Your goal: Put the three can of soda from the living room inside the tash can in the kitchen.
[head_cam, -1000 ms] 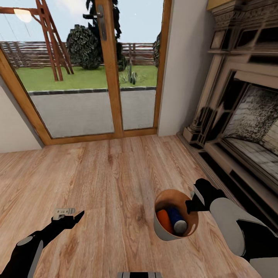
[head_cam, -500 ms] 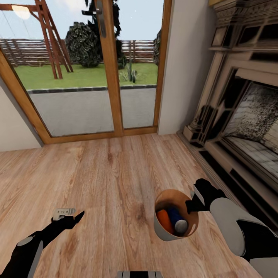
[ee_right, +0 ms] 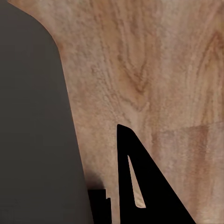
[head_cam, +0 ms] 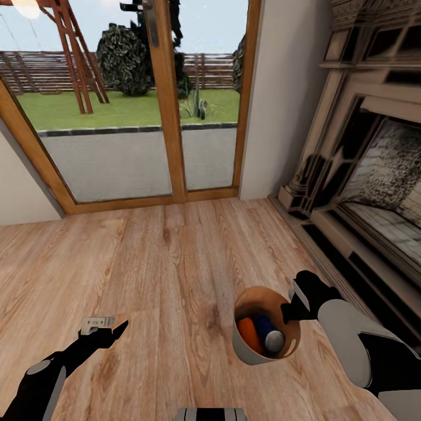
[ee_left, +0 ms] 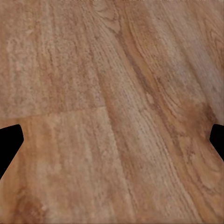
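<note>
Your right hand [head_cam: 290, 309] pinches the rim of the bin [head_cam: 241, 342] holding an orange can [head_cam: 249, 333] and a blue can [head_cam: 268, 334], your left hand [head_cam: 108, 327] hangs spread and empty, and you're in the living room by the fireplace [head_cam: 374, 175], with the kitchen trip left.

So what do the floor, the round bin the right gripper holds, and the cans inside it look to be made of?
Floor: wood planks, matte, with visible grain and knots. Bin: pale outside, tan-orange inside, smooth and plain; plastic or card, hard to tell. Orange can and blue can: probably painted metal, the blue one with a silvery top. The right gripper grips the bin's rim.
</note>
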`<state>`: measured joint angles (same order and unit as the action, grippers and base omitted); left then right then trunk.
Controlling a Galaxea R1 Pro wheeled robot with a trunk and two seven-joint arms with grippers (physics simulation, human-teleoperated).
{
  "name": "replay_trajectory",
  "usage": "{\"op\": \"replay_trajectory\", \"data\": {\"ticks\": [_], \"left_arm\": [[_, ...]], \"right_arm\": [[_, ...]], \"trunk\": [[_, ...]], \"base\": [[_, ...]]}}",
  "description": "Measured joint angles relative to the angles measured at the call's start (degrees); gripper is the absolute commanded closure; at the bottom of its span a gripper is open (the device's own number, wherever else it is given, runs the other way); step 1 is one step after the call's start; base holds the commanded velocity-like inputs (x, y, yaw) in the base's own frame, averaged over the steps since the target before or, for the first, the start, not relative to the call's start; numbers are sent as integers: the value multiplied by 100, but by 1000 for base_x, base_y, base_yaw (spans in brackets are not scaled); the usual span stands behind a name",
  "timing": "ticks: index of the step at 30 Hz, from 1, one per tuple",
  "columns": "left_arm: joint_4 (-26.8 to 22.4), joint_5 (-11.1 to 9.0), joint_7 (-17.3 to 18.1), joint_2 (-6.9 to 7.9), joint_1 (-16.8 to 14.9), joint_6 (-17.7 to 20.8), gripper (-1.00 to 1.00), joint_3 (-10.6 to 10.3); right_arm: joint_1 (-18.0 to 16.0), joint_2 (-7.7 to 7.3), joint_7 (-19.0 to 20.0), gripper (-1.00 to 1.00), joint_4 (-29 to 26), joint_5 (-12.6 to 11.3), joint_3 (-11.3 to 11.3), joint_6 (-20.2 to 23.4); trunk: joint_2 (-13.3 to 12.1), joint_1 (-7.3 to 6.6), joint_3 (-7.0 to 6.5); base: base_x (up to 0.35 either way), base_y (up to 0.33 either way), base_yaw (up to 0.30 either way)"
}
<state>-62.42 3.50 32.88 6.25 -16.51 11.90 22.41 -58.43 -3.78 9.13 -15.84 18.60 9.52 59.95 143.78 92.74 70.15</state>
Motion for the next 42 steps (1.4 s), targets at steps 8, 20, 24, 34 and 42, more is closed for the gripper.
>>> {"op": "replay_trajectory", "data": {"ticks": [8, 20, 24, 34, 42], "left_arm": [[1, -2, -1, -1, -1, -3, -100, 0], [1, 1, 7, 0, 1, -3, -100, 0], [1, 2, 8, -1, 0, -3, -100, 0], [2, 1, 8, -1, -1, -3, -100, 0], [3, 6, 8, -1, 0, -11, -100, 0]], "right_arm": [[1, -1, 1, 100, 1, 11, -4, 0], [0, -1, 1, 100, 0, 18, -4, -1], [1, -1, 1, 100, 0, 15, -4, -1], [0, 0, 0, 100, 0, 8, -14, 0], [1, 1, 0, 100, 0, 4, -17, 0]], "trunk": [[3, 5, 44], [3, 5, 44], [4, 8, 66], [8, 15, 133], [12, 24, 199]], "base": [[0, 0, 0], [0, 0, 0], [0, 0, 0], [0, 0, 0], [0, 0, 0]]}}
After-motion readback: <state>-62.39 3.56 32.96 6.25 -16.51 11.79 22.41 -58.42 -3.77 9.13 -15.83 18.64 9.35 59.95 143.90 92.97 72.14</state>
